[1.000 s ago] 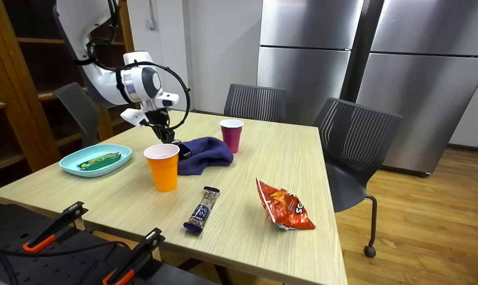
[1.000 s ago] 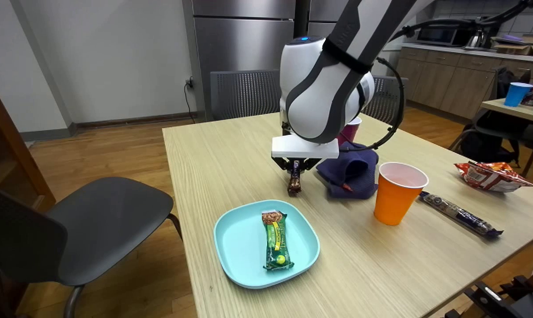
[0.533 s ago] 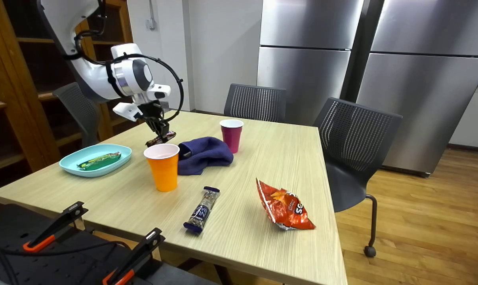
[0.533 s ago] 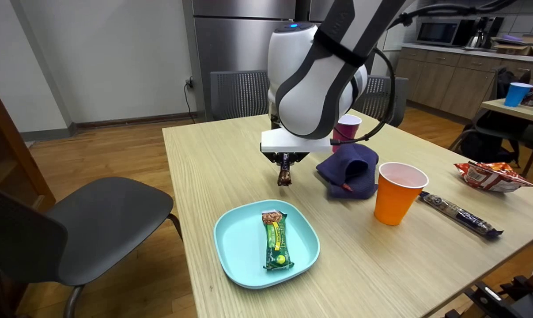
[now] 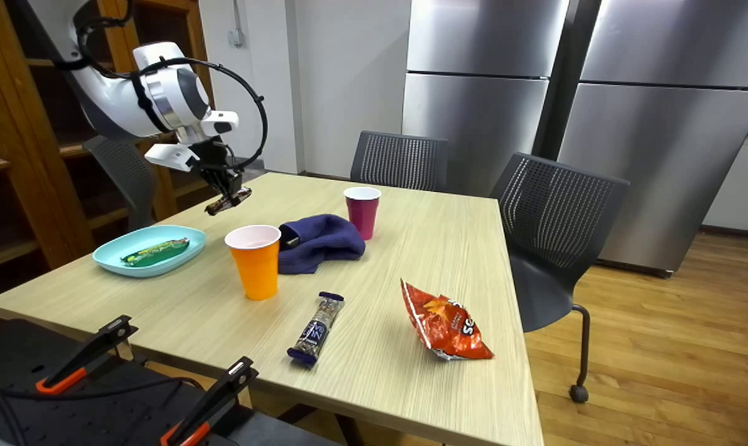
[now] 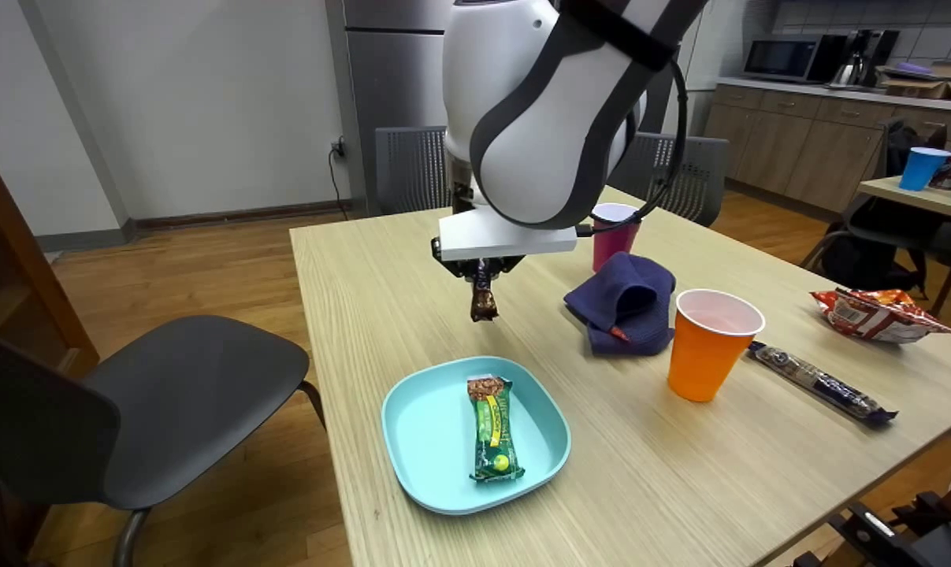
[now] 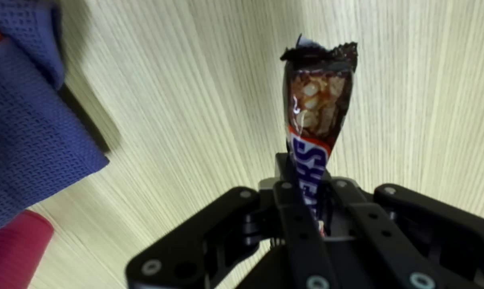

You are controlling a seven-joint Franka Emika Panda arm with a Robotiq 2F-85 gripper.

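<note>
A brown-wrapped chocolate bar [image 7: 320, 104] with blue-on-white lettering hangs above the pale wood-grain table [image 7: 185, 120], near the rounded turquoise plastic plate [image 6: 436, 425]. The black two-fingered gripper [image 7: 314, 188] pinches it, jaws pressed against its long sides; gripping across the narrow width probably suits so slender a shape. In the wrist view the fingers cover part of the lettering and most of one end. On the plate lies a green-wrapped snack bar [image 6: 493, 433], presumably kept from sliding by the raised rim. Farther out, a tapered orange plastic cup [image 5: 257, 269] overlaps the edge of the crumpled navy-blue woven cloth [image 5: 327, 241] in an exterior view; a dark patch [image 5: 290, 238] at the cloth's fold is hard to make out. The magenta plastic cup [image 7: 15, 253] is cut off in the wrist view
</note>
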